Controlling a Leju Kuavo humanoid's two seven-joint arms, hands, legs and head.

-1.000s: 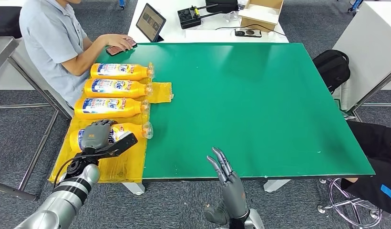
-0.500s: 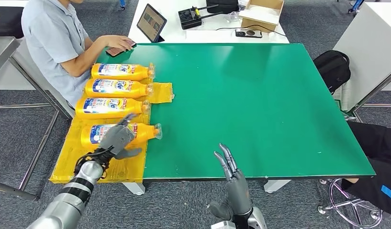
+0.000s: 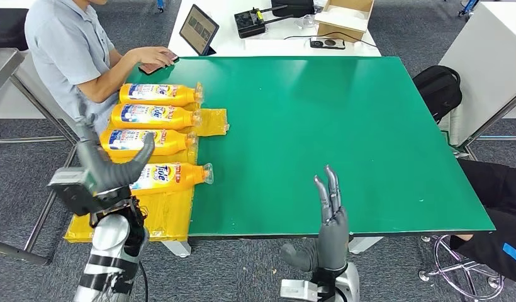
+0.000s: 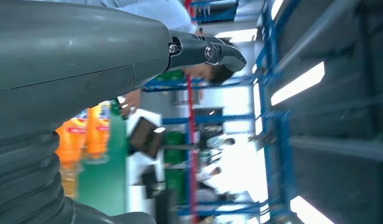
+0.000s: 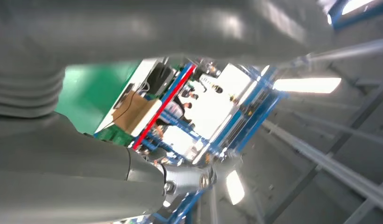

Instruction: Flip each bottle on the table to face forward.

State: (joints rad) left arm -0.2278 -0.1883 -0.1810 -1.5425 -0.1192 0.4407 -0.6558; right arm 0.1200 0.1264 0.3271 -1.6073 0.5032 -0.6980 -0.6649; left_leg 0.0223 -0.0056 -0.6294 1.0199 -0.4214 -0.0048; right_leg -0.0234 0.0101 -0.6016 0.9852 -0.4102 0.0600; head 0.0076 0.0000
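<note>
Green matting covers the table (image 3: 343, 138), with a yellow sheet (image 3: 164, 217) along its left edge in the lower left of the frame. Nearest the camera, the left hand (image 3: 101, 167) is raised over that sheet, fingers spread and holding nothing, just left of the nearest bottle (image 3: 170, 176). At bottom centre the right hand (image 3: 330, 217) is raised upright across the table's near edge, fingers straight and close together, empty, well apart from any bottle. The nearest bottle lies on its side, long axis running left to right, cap to the right, label showing. Beyond it three more bottles (image 3: 151, 116) lie parallel, stacked toward the upper left, beside a seated person (image 3: 70, 56). The left hand looks better placed for the next bottle.
</note>
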